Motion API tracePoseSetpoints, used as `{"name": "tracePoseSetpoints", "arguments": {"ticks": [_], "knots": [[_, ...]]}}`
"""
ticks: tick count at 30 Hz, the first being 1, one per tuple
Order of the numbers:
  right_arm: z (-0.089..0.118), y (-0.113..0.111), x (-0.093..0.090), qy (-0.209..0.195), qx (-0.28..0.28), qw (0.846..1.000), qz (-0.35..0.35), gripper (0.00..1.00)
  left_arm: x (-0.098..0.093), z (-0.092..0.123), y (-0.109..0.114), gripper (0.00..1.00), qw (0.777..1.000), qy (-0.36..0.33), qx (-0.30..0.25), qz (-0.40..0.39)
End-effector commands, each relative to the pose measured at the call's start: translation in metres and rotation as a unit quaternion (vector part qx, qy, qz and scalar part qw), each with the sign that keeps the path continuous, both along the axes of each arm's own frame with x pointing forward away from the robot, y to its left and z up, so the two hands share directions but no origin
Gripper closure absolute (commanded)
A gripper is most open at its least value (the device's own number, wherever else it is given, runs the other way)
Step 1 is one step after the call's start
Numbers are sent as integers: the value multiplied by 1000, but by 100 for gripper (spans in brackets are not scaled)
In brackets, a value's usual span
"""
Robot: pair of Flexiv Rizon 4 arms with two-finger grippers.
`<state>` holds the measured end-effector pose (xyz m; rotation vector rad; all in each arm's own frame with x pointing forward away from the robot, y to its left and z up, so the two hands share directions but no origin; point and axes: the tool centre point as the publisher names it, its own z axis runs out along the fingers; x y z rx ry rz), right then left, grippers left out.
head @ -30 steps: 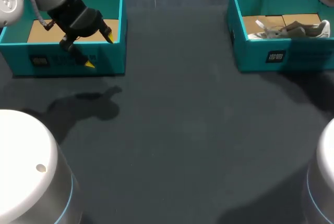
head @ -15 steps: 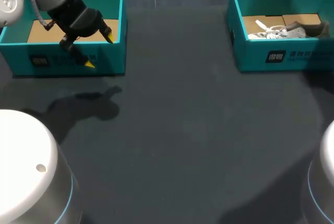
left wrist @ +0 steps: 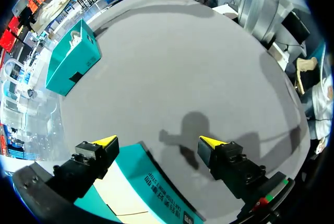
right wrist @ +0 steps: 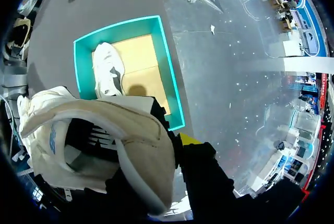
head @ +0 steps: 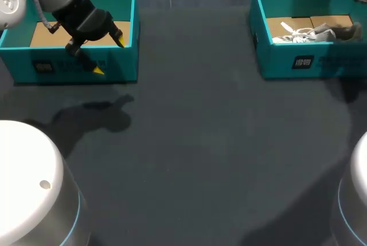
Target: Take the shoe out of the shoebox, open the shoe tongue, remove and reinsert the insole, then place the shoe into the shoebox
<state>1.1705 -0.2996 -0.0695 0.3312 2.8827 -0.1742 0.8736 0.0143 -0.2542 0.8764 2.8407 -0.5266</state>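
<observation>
Pinched in right gripper [right wrist: 175, 138] above teal shoebox [right wrist: 169, 72] — white shoe [right wrist: 141, 130], cream collar gaping, dark inside; left gripper [left wrist: 159, 141] splayed wide, empty.

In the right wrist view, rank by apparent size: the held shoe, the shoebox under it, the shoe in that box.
1. Held shoe: looks largest, clearly larger than the box, and only because it is right up against the camera.
2. Shoebox.
3. Shoe in the box: clearly smallest.
</observation>
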Motion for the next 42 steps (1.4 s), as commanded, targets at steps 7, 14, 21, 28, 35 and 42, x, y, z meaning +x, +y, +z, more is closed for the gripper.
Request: {"name": "tracePoseSetpoints", "arguments": {"ticks": [7, 14, 21, 28, 35, 42], "knots": [[4, -2, 5, 12, -3, 1000, -13, 100, 0, 0, 1, 0, 1000, 0, 1, 0], [4, -3, 6, -1, 2, 994, -108, 100, 0, 0, 1, 0, 1000, 0, 1, 0], [2, -8, 2, -8, 19, 982, -186, 100, 0, 0, 1, 0, 1000, 0, 1, 0], [3, -7, 1, -11, 14, 982, -190, 100, 0, 0, 1, 0, 1000, 0, 1, 0], [3, -7, 1, -11, 14, 982, -190, 100, 0, 0, 1, 0, 1000, 0, 1, 0], [1, -8, 2, -11, 21, 976, -216, 100, 0, 0, 1, 0, 1000, 0, 1, 0]]}}
